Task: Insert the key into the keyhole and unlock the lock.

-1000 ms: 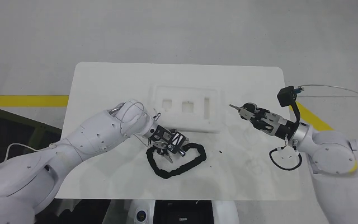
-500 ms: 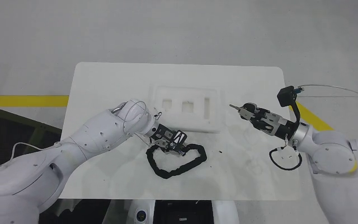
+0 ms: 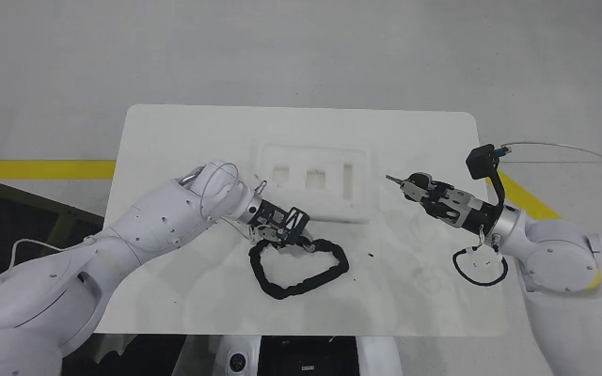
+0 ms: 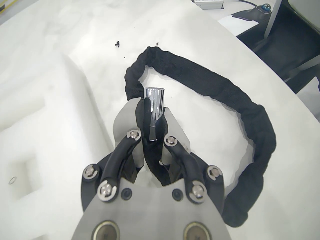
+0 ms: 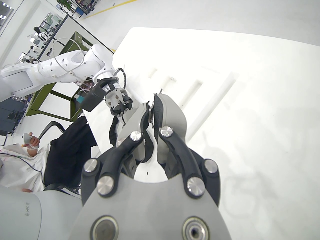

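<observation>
Centre frame, the left gripper (image 3: 287,230) clamps the lock (image 4: 154,101). At right, the right gripper (image 3: 415,184) pinches the key (image 3: 395,179), well apart. Insertion is pending and needs the key lined up with the keyhole.

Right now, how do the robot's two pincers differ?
The left pincer is shut on the shiny chrome lock cylinder of the black fabric-sleeved chain; the right pincer is shut on a thin metal key. The left pincer is at the chain's end; the right pincer is apart from it, beyond one end of the white foam tray. Both are shut.
</observation>
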`<action>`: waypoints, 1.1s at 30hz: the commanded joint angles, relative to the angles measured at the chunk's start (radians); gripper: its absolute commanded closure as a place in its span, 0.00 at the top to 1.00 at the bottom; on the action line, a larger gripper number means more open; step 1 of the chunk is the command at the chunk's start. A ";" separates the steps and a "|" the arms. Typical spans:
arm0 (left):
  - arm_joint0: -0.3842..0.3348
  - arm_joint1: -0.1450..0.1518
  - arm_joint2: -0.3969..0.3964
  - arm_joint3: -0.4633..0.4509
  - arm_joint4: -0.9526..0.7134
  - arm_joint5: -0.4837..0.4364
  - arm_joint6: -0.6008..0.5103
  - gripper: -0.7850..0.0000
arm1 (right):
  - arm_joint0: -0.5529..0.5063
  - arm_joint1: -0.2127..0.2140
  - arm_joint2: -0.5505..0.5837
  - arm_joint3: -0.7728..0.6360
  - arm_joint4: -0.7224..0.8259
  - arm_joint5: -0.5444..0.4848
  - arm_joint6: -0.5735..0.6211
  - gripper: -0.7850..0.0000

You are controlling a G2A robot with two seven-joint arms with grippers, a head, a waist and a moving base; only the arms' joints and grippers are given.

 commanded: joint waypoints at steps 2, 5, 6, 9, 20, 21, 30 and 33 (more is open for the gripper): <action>0.013 0.017 -0.021 0.002 -0.009 0.038 0.045 0.00 | -0.004 0.000 -0.034 -0.032 -0.004 0.024 0.011 0.00; 0.032 0.033 -0.044 -0.002 -0.026 0.071 0.078 0.00 | 0.014 0.001 -0.081 -0.075 0.001 0.082 0.072 0.00; 0.038 0.038 -0.050 -0.006 -0.030 0.077 0.079 0.00 | 0.021 0.001 -0.100 -0.089 0.001 0.119 0.092 0.00; 0.061 0.051 -0.078 -0.019 -0.063 0.096 0.062 0.00 | 0.045 0.001 -0.159 -0.134 -0.017 0.195 0.143 0.00; 0.182 0.102 -0.209 -0.127 -0.244 0.171 -0.098 0.00 | 0.076 -0.002 -0.316 -0.231 -0.108 0.429 0.209 0.00; 0.194 0.107 -0.219 -0.137 -0.253 0.177 -0.108 0.00 | 0.081 -0.003 -0.327 -0.231 -0.111 0.442 0.205 0.00; 0.274 0.136 -0.294 -0.172 -0.288 0.209 -0.143 0.00 | 0.101 -0.013 -0.389 -0.216 -0.104 0.545 0.128 0.00; 0.288 0.136 -0.303 -0.169 -0.285 0.210 -0.129 0.00 | 0.101 -0.015 -0.396 -0.212 -0.087 0.550 0.110 0.00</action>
